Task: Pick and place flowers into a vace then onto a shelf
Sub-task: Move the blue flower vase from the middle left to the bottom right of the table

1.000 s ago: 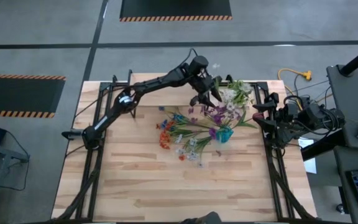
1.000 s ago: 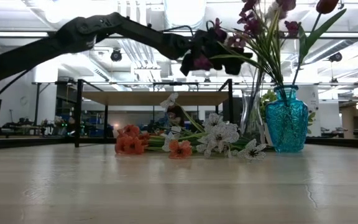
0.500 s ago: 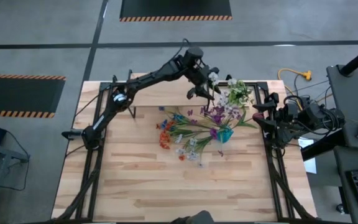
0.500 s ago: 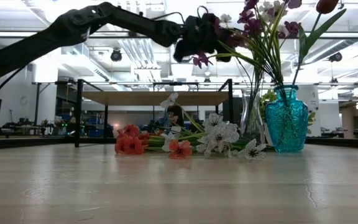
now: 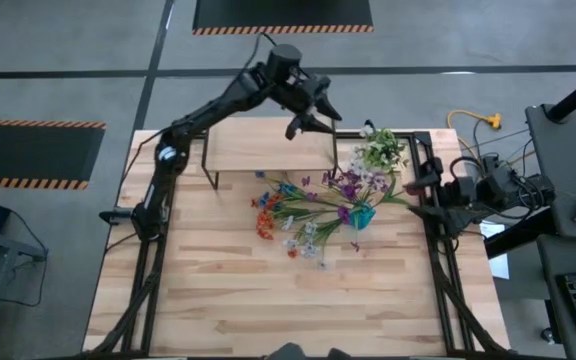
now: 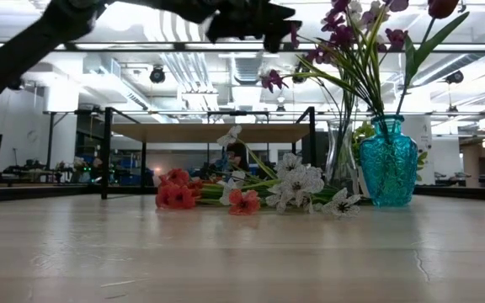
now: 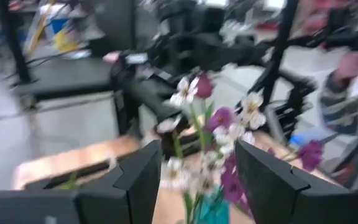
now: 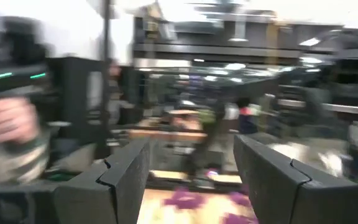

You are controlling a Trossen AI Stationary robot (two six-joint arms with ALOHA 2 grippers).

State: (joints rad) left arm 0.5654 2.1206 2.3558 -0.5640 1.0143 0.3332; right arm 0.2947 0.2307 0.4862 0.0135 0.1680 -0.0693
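Note:
A blue glass vase [image 5: 362,216] [image 6: 388,163] stands on the table right of centre. It holds several flowers [image 5: 356,183] [image 6: 356,42] upright, with purple, white and one dark red bloom. More flowers [image 5: 293,215] [image 6: 242,192] lie flat on the tabletop to its left, orange, blue and white. The shelf [image 5: 266,150] [image 6: 209,132] stands on black legs at the far edge. My left gripper [image 5: 315,118] [image 6: 278,25] [image 7: 199,155] hangs open, high over the shelf's right end, above and left of the bouquet. My right gripper [image 5: 415,190] [image 8: 191,155] waits open at the table's right edge.
A leafy green potted plant [image 5: 381,150] stands behind the vase at the far right, next to a clear glass vase [image 6: 341,156]. A person's striped sleeve [image 7: 347,84] shows beyond the table. Bare tabletop [image 5: 268,300] lies toward the near edge.
My left gripper has risen from beside the blooms in the vase. It has gone up and toward the table's far edge, over the shelf, and tipped closer to level, staying open. The flowers in the vase stand as before.

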